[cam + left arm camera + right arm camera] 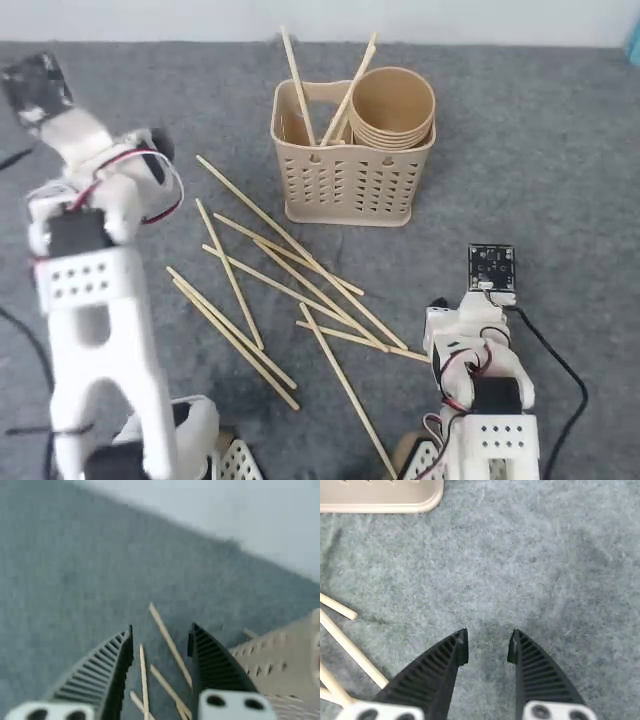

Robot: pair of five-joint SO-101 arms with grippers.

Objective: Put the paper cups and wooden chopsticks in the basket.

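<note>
The left gripper (160, 635) and right gripper (487, 645) are held open and empty, seemingly readied for the pale wooden chopsticks (300, 250) strewn before the beige perforated plastic basket (350, 190).

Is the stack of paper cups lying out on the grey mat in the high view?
No, the paper cups stand stacked upright inside the basket, not on the mat.

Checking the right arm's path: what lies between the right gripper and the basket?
Bare grey carpet, as the right wrist view shows: nothing sits between the open right gripper and the basket. The chopsticks lie off to one side.
</note>
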